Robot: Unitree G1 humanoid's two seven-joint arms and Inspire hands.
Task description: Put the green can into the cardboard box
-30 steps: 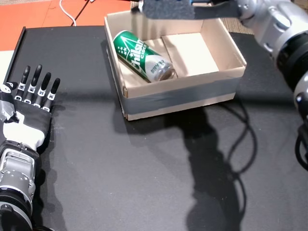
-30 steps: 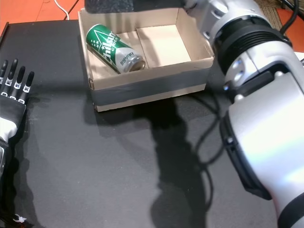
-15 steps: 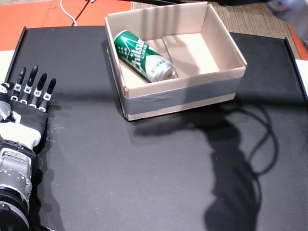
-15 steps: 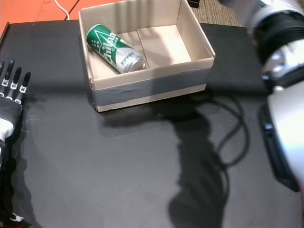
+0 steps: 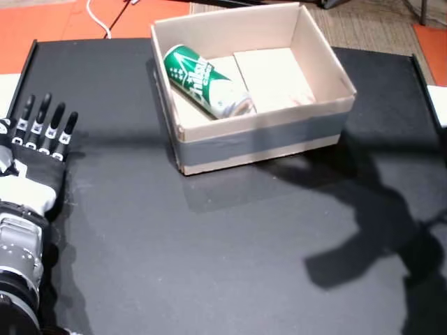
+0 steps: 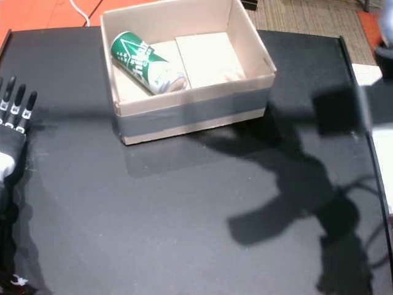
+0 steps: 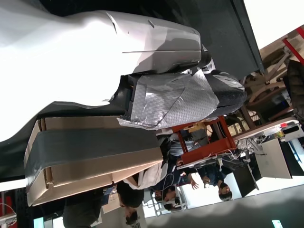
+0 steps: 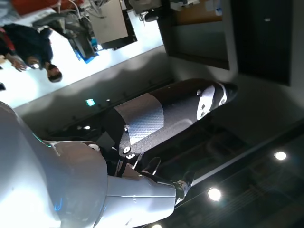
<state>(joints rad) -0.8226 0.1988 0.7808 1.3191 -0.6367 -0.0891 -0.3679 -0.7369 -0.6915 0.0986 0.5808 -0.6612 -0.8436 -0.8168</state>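
Observation:
The green can (image 5: 202,79) (image 6: 144,61) lies on its side in the left part of the cardboard box (image 5: 265,132) (image 6: 190,117), seen in both head views. My left hand (image 5: 35,153) (image 6: 9,129) rests flat on the black table at the far left, fingers straight and apart, holding nothing. In the left wrist view the left hand (image 7: 180,95) lies near the box's taped wall (image 7: 90,152). My right hand (image 6: 338,110) is a dark blur at the right, well clear of the box. The right wrist view shows the right hand (image 8: 166,118) with digits extended, empty, against the ceiling.
The black table (image 5: 230,251) carries the box at its far middle. Orange floor and a white cable (image 5: 98,17) lie beyond the far edge. The arm's shadow (image 6: 288,203) falls on the right half. People (image 7: 190,175) stand in the room's background.
My right arm has pulled away from above the box, moving right and toward me, and has left one head view. The can stays in the box. The left hand has barely shifted.

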